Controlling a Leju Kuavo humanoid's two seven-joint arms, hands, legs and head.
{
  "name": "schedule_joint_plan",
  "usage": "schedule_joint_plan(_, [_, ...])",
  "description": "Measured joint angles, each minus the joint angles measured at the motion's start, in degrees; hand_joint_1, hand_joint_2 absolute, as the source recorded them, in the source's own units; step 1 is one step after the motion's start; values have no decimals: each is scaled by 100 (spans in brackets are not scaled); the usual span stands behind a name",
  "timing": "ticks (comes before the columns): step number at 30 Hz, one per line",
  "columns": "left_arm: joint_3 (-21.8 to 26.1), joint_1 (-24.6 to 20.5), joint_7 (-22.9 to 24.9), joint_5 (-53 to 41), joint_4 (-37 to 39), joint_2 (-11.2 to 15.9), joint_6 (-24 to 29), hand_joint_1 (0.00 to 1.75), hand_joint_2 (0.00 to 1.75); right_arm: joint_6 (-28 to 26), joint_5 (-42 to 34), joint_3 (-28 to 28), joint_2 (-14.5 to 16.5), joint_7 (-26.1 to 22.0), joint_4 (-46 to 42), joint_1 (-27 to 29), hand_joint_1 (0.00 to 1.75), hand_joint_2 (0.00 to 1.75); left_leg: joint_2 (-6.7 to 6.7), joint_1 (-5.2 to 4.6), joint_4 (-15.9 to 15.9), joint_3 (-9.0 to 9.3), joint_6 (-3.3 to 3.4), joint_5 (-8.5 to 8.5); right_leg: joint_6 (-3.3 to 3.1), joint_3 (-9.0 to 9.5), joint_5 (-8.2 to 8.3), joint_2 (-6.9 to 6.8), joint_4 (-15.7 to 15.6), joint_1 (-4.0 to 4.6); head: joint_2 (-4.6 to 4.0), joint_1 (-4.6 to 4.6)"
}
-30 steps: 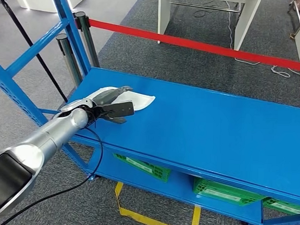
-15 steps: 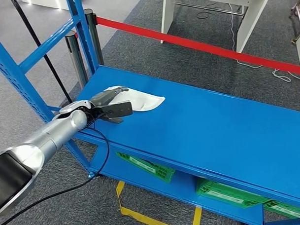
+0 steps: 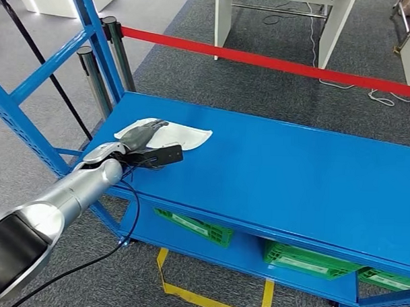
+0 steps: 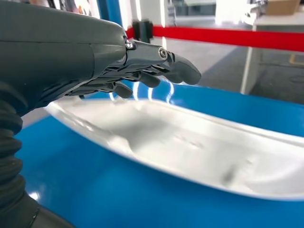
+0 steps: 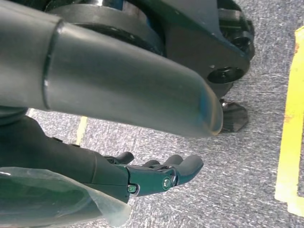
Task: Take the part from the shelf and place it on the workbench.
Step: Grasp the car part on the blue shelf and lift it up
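Left hand (image 3: 142, 136) is seen extended flat over the near end of the white part (image 3: 185, 136), fingers straight and slightly apart, nothing gripped. From the left wrist view, the fingers (image 4: 157, 66) are seen hovering just above the part's (image 4: 201, 147) upper surface; contact cannot be confirmed. The part, a long shallow white panel with a curved edge, lies flat on the blue shelf deck (image 3: 294, 177), at about 10 o'clock in the head view, close to the deck's left end. A black box-shaped wrist unit (image 3: 160, 155) is carried beside the hand, at the deck's near edge.

Right hand (image 5: 157, 173) is seen hanging over grey carpet (image 5: 251, 171), fingers loosely extended and apart, holding nothing. Yellow floor tape (image 5: 292, 118) is noted at 3 o'clock in that view.

Behind the shelf, at 12 o'clock, a red barrier belt (image 3: 277, 62) is stretched from 2 dark posts (image 3: 118, 49). Blue uprights (image 3: 95, 35) rise at 10 o'clock. Green crates (image 3: 200, 227) sit on the lower level, at 6 o'clock. White table legs (image 3: 334, 30) stand beyond the belt.
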Motion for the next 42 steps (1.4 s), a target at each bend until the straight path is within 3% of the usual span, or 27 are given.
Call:
schedule_joint_plan(2, [-49, -35, 76, -166, 20, -16, 40, 0, 175, 3, -22, -13, 2, -6, 4, -6, 0, 0, -2, -30, -481, 213, 55, 107, 48, -23, 11, -1, -3, 9, 0, 3])
schedule_joint_plan(6, [-125, -67, 129, -359, 55, -75, 76, 0, 175, 9, -37, -26, 2, -13, 7, 1, 0, 0, 4, -23, -623, 254, 158, 126, 176, -82, -41, -12, 43, 7, 1, 15])
schedule_joint_plan(8, [-158, -81, 132, -393, 67, -123, 73, 0, 175, 9, -38, -27, 2, -15, 8, -1, 0, 0, 10, -3, -675, 281, 211, 161, 212, -310, -322, -17, 522, 5, 1, 37])
schedule_joint_plan(10, [-192, -63, 117, -398, 77, -169, 48, 0, 175, 9, -38, -28, 2, -15, 8, -3, 0, 0, 9, -11, -675, 278, 232, 163, 233, -665, -635, -20, 1278, 4, 1, 50])
schedule_joint_plan(11, [-202, -45, 107, -395, 84, -182, 34, 0, 175, 9, -38, -28, 2, -15, 8, -1, 0, 0, 9, -16, -673, 279, 234, 161, 240, -788, -684, -20, 1517, 4, 1, 48])
schedule_joint_plan(12, [-209, -31, 97, -392, 93, -192, 27, 0, 175, 9, -38, -29, 2, -16, 8, 2, 0, 0, 9, -18, -669, 280, 233, 159, 243, -807, -618, -21, 1530, 5, 1, 49])
schedule_joint_plan(13, [-213, -22, 93, -390, 102, -198, 26, 0, 175, 8, -40, -30, 1, -19, 8, 4, 0, 0, 9, -17, -661, 282, 228, 155, 243, -710, -452, -25, 1311, 3, 1, 49])
schedule_joint_plan(15, [-217, -21, 111, -390, 115, -205, 37, 0, 175, 6, -49, -38, 0, -30, 8, 1, 0, 0, 7, -25, -629, 279, 196, 130, 231, -314, -91, -42, 515, 2, 0, 51])
schedule_joint_plan(17, [-220, -24, 132, -393, 127, -203, 48, 0, 175, 4, -57, -51, 0, -43, 8, -6, 0, 0, 4, -48, -582, 251, 148, 110, 195, -55, 24, -48, 34, 7, 0, 44])
schedule_joint_plan(20, [-228, -22, 151, -399, 148, -198, 58, 0, 175, -4, -65, -65, 0, -50, 8, 5, 0, 0, 2, -48, -555, 225, 86, 99, 107, -29, 15, -35, -12, 11, 1, 42])
schedule_joint_plan(22, [-231, -27, 238, -405, 160, -189, 106, 0, 175, -20, -75, -75, 0, -56, 8, 9, 0, 0, 2, -35, -333, 139, 26, -72, 40, -20, 29, -35, -25, -10, 1, 22])
schedule_joint_plan(25, [-231, 4, 397, -445, 179, -179, 263, 0, 175, -44, -108, -98, 0, -59, 8, 7, 0, 0, 2, -9, 720, -310, -53, -590, -2, -14, 28, -34, -28, -20, 0, -2])
schedule_joint_plan(26, [-231, 30, 422, -458, 190, -175, 306, 0, 175, -51, -118, -108, 0, -57, 9, 12, 0, 0, 2, -3, 1000, -434, -61, -669, -5, -12, 26, -29, -27, -20, 1, -2])
schedule_joint_plan(27, [-231, 52, 435, -467, 201, -172, 337, 0, 175, -57, -124, -116, 0, -55, 10, 18, 0, 0, 2, 0, 1061, -464, -59, -627, -6, -8, 25, -22, -26, -20, 1, -3])
schedule_joint_plan(28, [-231, 66, 439, -472, 211, -168, 358, 0, 175, -62, -130, -122, 0, -53, 11, 22, 0, 0, 2, 1, 905, -398, -46, -484, -7, -1, 23, -14, -25, -19, 1, -2])
schedule_joint_plan(30, [-231, 65, 438, -491, 222, -159, 379, 0, 175, -73, -137, -130, 0, -52, 13, 26, 0, 0, 1, -6, 139, -48, 3, -78, 5, 15, 16, -2, -25, -16, 0, -1])
schedule_joint_plan(32, [-232, 52, 430, -516, 226, -147, 385, 86, 175, -77, -137, -134, 0, -43, 16, 22, 0, 0, -2, -31, -441, 215, 56, 98, 42, 8, 9, 0, -19, -2, 0, 2])
schedule_joint_plan(34, [-233, 58, 424, -528, 232, -143, 379, 173, 175, -77, -136, -135, 0, -25, 23, 23, 0, 0, -2, -57, -562, 252, 93, 80, 99, -8, 16, -1, -27, 1, 1, 4])
schedule_joint_plan(37, [-233, 51, 404, -533, 243, -141, 259, 175, 175, -78, -133, -136, 0, -16, 32, 34, 0, 0, 10, -22, -635, 278, 180, 120, 183, -99, -107, -10, 112, -7, 1, 13])
schedule_joint_plan(40, [-234, 53, 334, -547, 249, -137, 28, 175, 175, -92, -125, -136, 0, -28, 34, 36, 0, 0, 17, -16, -658, 284, 232, 138, 223, -559, -591, -17, 1101, -11, 1, 42])
schedule_joint_plan(41, [-236, 72, 320, -556, 251, -135, -10, 175, 175, -97, -124, -135, 0, -33, 34, 36, 0, 0, 17, -21, -655, 285, 234, 136, 231, -716, -691, -18, 1422, -12, 1, 44])
schedule_joint_plan(42, [-238, 88, 314, -565, 253, -133, -31, 175, 175, -99, -122, -135, 0, -37, 34, 38, 0, 0, 16, -25, -651, 286, 235, 133, 236, -794, -689, -18, 1566, -12, 1, 44])
